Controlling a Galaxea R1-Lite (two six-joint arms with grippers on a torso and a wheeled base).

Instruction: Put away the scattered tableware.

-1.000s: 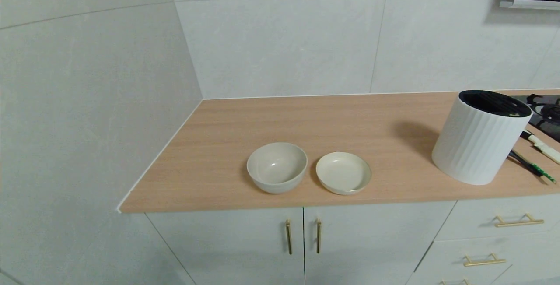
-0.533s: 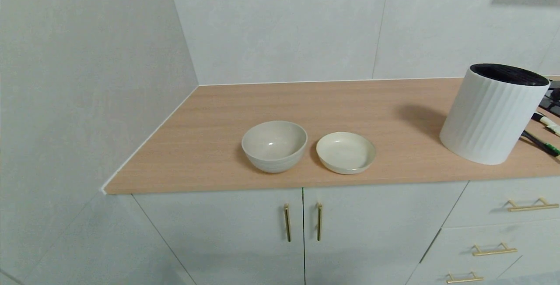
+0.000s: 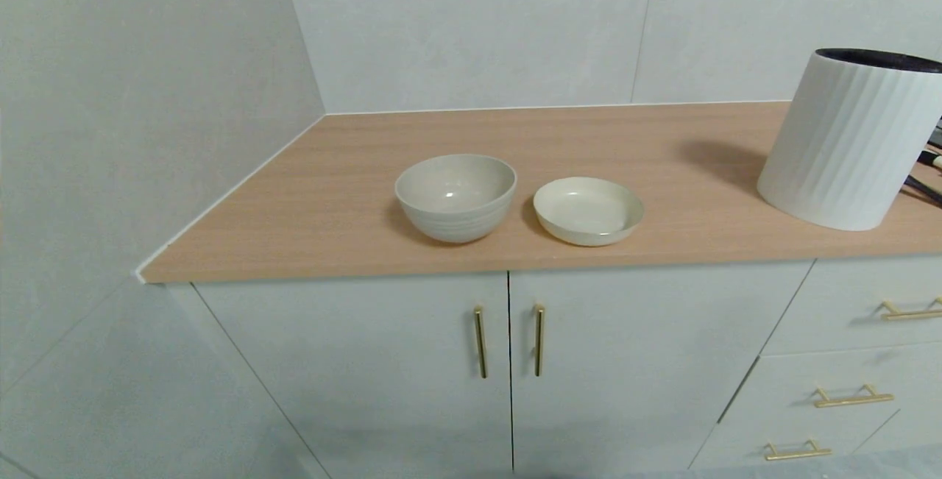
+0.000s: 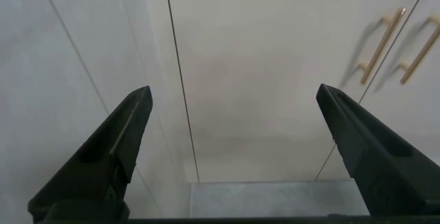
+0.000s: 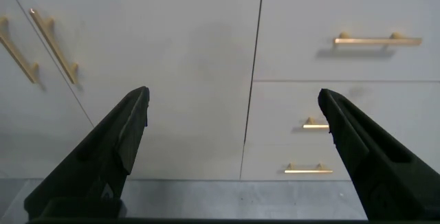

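A grey-beige bowl (image 3: 455,196) and a shallow cream dish (image 3: 588,210) sit side by side near the front edge of the wooden counter (image 3: 331,192). A tall white ribbed holder (image 3: 852,139) with a dark top stands at the counter's right end, with dark utensils (image 3: 926,183) lying to the right of it. My left gripper (image 4: 234,114) is open, low in front of the cupboard doors. My right gripper (image 5: 234,110) is open too, facing the doors and drawers below the counter. Nothing lies between either pair of fingers.
Below the counter are two cupboard doors with brass handles (image 3: 480,341) (image 3: 539,339) and drawers with brass pulls (image 3: 854,396) at the right. Tiled walls close off the left side and the back of the counter.
The whole head view has shifted: the camera has dropped, so the counter sits higher in the picture and more of the cupboards shows. The bowl, dish and holder have kept their places.
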